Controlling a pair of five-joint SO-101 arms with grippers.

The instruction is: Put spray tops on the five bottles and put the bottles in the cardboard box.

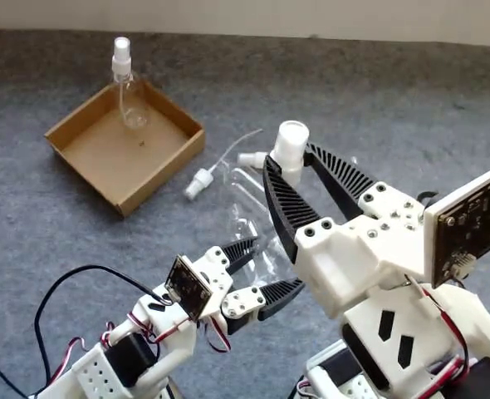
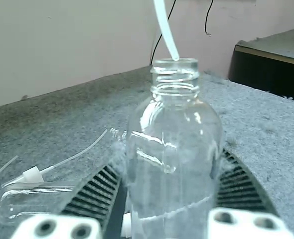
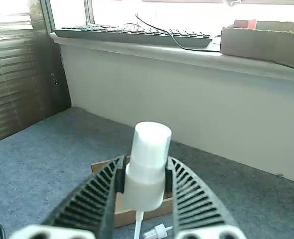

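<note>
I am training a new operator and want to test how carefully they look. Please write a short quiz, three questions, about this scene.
1. True or false: the right gripper holds a spray top.
2. What does the left gripper hold? A) a loose cap B) a clear bottle C) nothing
3. How many bottles are in the cardboard box?

Key: 1 true; 2 B; 3 one, a capped bottle at the far corner.
</note>
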